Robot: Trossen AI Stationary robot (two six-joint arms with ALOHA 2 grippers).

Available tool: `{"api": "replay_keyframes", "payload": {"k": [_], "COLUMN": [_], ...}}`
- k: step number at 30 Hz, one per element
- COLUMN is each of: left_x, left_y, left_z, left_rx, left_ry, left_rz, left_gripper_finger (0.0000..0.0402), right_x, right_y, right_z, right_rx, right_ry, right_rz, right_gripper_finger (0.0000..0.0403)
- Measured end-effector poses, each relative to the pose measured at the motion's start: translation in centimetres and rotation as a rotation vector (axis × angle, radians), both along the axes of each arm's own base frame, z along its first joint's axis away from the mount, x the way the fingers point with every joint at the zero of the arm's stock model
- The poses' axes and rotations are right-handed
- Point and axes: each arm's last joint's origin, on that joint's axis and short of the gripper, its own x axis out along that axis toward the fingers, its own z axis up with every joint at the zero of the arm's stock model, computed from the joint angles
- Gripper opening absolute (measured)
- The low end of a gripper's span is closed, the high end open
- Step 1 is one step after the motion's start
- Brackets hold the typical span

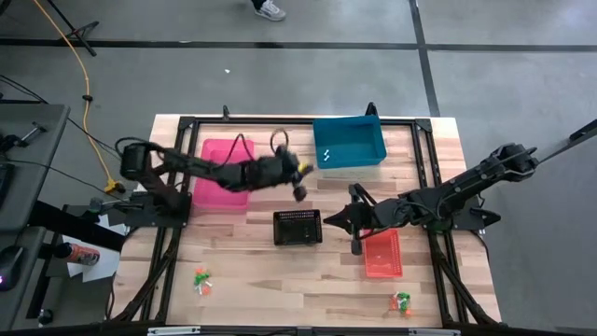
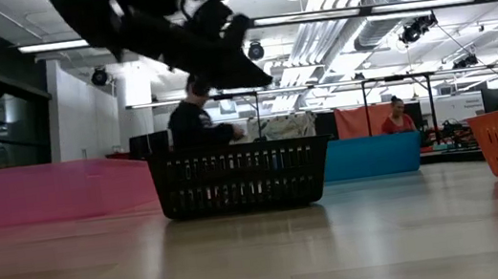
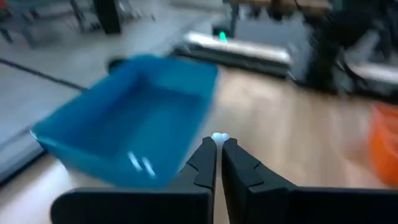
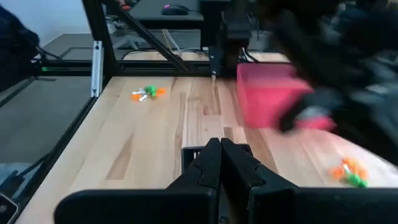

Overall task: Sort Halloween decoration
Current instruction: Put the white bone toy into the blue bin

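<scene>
At the bottom of the overhead picture, two small heaps of Halloween decoration lie on the bare bench [image 1: 252, 271]: one heap [image 1: 201, 279] at lower left, orange and green, and another heap [image 1: 401, 301] at lower right.

Higher up, near the middle, stands the black basket [image 1: 298, 227], with the red bin [image 1: 382, 254] just right of it. The right hand [image 1: 328, 222] hangs between these two, clenched, nothing visible between its fingers.

Above the basket, the left hand [image 1: 300, 189] reaches in from the left, between the pink bin [image 1: 224, 166] and the blue bin [image 1: 349, 142]. In the left wrist picture this hand is clenched on a tiny white trinket [image 3: 219, 137] pinched at its fingertips, with the blue bin beyond it and two small white pieces [image 3: 142, 164] lying inside that bin.
</scene>
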Motion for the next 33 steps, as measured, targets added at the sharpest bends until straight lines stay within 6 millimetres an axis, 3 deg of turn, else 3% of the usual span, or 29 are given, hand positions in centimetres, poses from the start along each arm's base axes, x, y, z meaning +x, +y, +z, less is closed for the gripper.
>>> {"api": "replay_keyframes", "payload": {"k": [6, 11, 17, 21, 33], "left_x": [2.1, 5.1, 8.7, 9.8, 10.0], "left_y": [7.4, 10.2, 11.1, 11.3, 11.3], "left_z": [0.2, 0.4, -0.3, -1.4, -2.2], "left_rx": [-0.057, -0.124, -0.152, -0.159, -0.151], "left_ry": [-0.133, -0.069, 0.062, 0.108, 0.129], "left_rz": [0.066, 0.027, 0.024, 0.022, 0.050], "left_gripper_finger": [0.0001, 0.0001, 0.0001, 0.0001, 0.0029], "right_x": [0.0, 0.0, 0.0, 0.0, 0.0], "right_y": [0.4, 0.4, 0.4, 0.4, 0.4], "right_z": [0.5, 0.4, 0.5, 0.5, 0.4], "right_rx": [-0.049, -0.057, -0.059, -0.046, -0.042], "right_ry": [-0.047, -0.047, -0.048, -0.048, -0.046], "right_rz": [0.032, 0.032, 0.034, 0.031, 0.029], "right_gripper_finger": [0.0000, 0.0000, 0.0000, 0.0000, 0.0000]}}
